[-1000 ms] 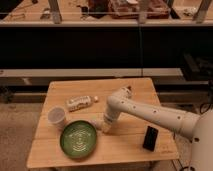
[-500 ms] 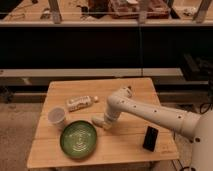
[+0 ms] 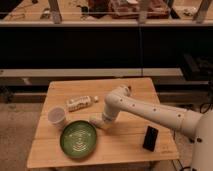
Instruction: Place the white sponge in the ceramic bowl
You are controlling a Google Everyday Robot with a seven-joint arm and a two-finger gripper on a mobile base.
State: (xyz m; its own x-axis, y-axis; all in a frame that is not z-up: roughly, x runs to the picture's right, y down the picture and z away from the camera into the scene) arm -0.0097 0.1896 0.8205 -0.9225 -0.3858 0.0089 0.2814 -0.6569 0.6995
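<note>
Tool point(image 3: 100, 121) low over the counter point(image 3: 125, 145), at the 2 o'clock rim of the ceramic bowl point(image 3: 78, 139).

The white sponge point(image 3: 96, 120) is a small off-white block at the tool tip, just beside the green, ring-patterned bowl. Its long axis and heading cannot be resolved, but the tool grips it. Paper cup point(image 3: 56, 116) stands at the bowl's 10 o'clock.

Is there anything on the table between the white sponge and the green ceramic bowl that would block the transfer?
Nothing visible does. The claw is low over the table with the white sponge at its tip, right beside the ceramic bowl's upper right rim. The paper cup and the plastic bottle lie off to the left and behind, outside that short path.
</note>
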